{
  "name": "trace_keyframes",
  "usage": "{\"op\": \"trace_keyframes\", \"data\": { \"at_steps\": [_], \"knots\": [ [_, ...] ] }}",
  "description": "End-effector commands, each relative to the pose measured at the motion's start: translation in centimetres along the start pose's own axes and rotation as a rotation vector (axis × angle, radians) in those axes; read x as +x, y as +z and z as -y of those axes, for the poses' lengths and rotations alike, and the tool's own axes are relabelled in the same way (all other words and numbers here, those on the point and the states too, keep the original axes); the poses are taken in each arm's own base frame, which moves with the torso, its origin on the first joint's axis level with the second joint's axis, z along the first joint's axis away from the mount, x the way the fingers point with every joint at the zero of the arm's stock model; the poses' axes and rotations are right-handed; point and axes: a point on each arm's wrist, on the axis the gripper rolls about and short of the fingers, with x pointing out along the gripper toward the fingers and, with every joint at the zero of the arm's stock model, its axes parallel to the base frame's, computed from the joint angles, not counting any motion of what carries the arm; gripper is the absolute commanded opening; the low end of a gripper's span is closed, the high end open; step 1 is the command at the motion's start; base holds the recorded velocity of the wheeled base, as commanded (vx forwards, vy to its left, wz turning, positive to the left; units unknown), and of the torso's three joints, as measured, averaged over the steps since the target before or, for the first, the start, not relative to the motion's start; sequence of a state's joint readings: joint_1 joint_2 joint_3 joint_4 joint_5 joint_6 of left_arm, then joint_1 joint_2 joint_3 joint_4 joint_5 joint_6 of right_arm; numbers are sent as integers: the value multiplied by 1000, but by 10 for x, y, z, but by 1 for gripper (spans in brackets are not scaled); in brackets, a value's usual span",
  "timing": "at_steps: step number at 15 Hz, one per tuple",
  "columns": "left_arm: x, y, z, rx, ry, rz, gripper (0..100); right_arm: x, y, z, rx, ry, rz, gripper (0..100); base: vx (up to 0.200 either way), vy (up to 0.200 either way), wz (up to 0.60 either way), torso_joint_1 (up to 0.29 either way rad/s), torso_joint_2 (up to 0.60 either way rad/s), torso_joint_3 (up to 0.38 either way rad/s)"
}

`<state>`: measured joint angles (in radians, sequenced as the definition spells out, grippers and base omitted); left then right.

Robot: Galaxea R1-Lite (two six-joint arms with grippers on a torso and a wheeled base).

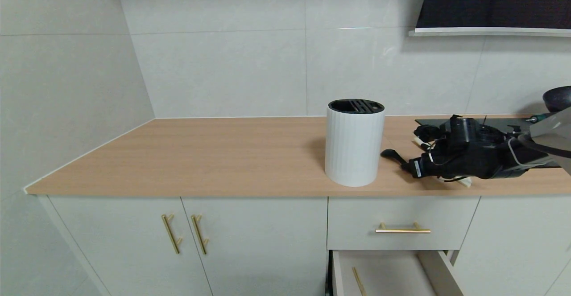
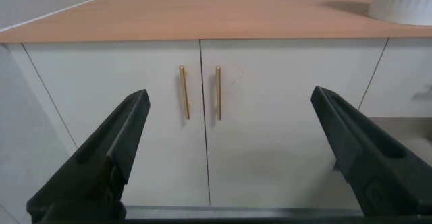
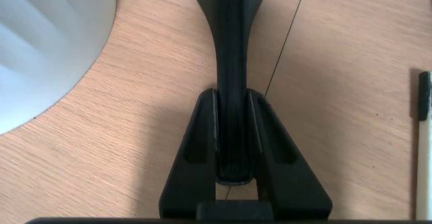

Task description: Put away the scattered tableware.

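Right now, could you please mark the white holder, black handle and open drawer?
white holder (image 1: 354, 149): head view, ribbed side wall
black handle (image 3: 231, 69): right wrist view, mid shaft
open drawer (image 1: 392, 271): head view, bare floor

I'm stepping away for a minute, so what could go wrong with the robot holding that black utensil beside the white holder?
The right gripper is shut on one end of the black utensil, so it might tilt or slip when lifted. The white holder stands close by; a swing could knock it. Its top slots look narrow, so insertion may miss.

Matt wood-look counter (image 1: 200, 153) — ribbed white holder (image 1: 354, 146), blk plastic handle (image 3: 231, 82).
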<state>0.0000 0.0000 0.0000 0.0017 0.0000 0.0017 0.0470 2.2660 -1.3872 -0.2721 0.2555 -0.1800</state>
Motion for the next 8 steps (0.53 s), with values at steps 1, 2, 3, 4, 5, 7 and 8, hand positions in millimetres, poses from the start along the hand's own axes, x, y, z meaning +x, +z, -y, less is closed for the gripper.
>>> {"op": "trace_keyframes", "data": {
  "at_steps": [1, 2, 3, 4, 5, 7, 8],
  "knots": [
    [0, 0, 0, 0, 2, 0, 100, -16, 13, -2, 20, -28, 32, 0, 0, 0, 0, 0, 0, 0],
    [0, 0, 0, 0, 0, 0, 100, -30, 21, -7, 71, -42, 48, 0, 0, 0, 0, 0, 0, 0],
    [0, 0, 0, 0, 0, 0, 100, -49, 27, -13, 119, -43, 56, 0, 0, 0, 0, 0, 0, 0],
    [0, 0, 0, 0, 0, 0, 100, -59, 28, -16, 137, -42, 53, 0, 0, 0, 0, 0, 0, 0],
    [0, 0, 0, 0, 2, 0, 100, -89, 27, -25, 167, -38, 28, 0, 0, 0, 0, 0, 0, 0],
    [0, 0, 0, 0, 0, 0, 100, -131, 21, -36, 210, -37, -27, 0, 0, 0, 0, 0, 0, 0],
    [0, 0, 0, 0, 2, 0, 100, -155, 12, -47, 227, -27, -76, 0, 0, 0, 0, 0, 0, 0]
  ]
}}
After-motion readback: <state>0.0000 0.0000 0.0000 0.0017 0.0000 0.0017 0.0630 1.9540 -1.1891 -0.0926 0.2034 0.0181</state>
